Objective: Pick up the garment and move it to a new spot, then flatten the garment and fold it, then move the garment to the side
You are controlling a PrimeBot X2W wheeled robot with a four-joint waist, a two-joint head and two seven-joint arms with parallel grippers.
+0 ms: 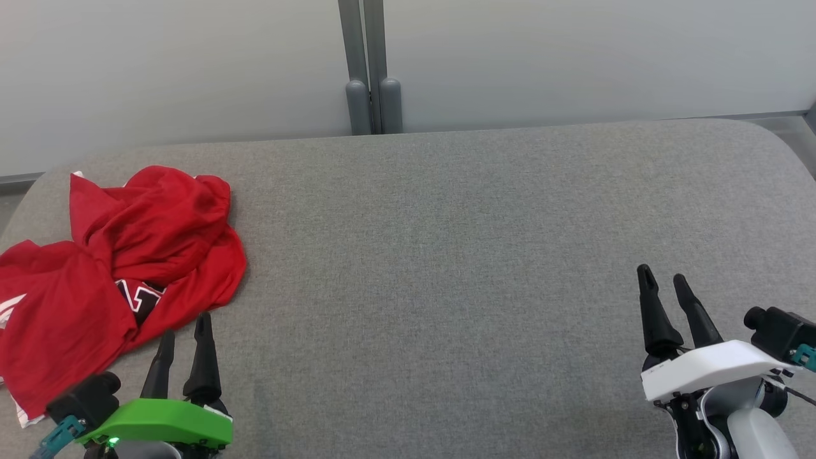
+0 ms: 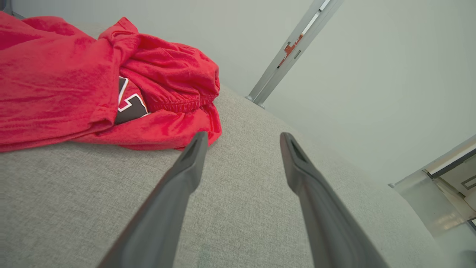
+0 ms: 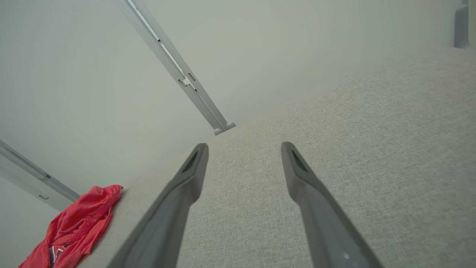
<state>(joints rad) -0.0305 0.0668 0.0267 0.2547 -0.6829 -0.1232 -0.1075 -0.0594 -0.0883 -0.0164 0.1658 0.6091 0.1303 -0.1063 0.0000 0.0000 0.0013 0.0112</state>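
Garment (image 1: 121, 268) lies crumpled at left edge of frame in head view, on grey counter (image 1: 446, 255). Heap runs lower left to upper right. Left hand (image 1: 185, 325) at lower left: fingers spread wide, empty, tips just beside the hem, garment lies up-left of it. Right hand (image 1: 663, 273) at lower right: also wide open, empty, well apart from cloth. Left arm clearly nearer, so prob. does the pick w/ a short reach fwd + left.

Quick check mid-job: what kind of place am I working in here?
Probably an indoor test or lab station: a grey fabric-covered table, plain pale wall panels joined by a metal post behind it, and one crumpled red garment.
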